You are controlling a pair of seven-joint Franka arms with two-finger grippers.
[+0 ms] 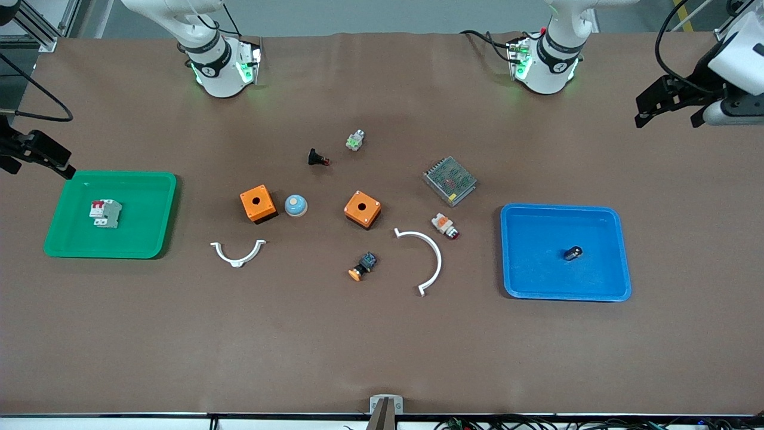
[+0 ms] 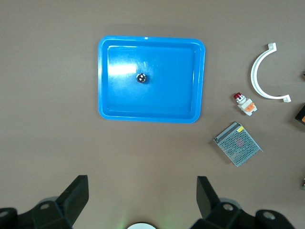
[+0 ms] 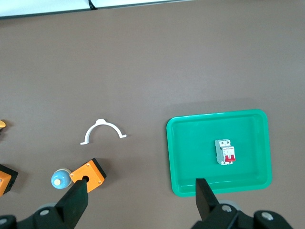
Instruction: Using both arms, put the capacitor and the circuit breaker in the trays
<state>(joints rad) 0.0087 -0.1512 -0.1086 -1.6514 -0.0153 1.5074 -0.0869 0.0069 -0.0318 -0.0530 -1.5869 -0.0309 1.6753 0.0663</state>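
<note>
The capacitor [image 1: 572,253] lies in the blue tray [image 1: 537,269] toward the left arm's end; the left wrist view shows it [image 2: 141,78] in the tray [image 2: 167,102]. The circuit breaker [image 1: 105,213] lies in the green tray [image 1: 143,227] toward the right arm's end; the right wrist view shows it [image 3: 225,151] in that tray [image 3: 190,143]. My left gripper [image 1: 667,118] [image 2: 142,188] is open and empty, high over bare table beside the blue tray. My right gripper [image 1: 37,166] [image 3: 141,188] is open and empty, high beside the green tray.
Between the trays lie two orange boxes [image 1: 258,203] [image 1: 362,209], a blue dome [image 1: 295,205], two white curved clips [image 1: 238,252] [image 1: 425,257], a mesh metal box [image 1: 449,180], a white-and-orange cylinder [image 1: 444,226], a black red-tipped part [image 1: 317,158] and an orange-capped button [image 1: 363,266].
</note>
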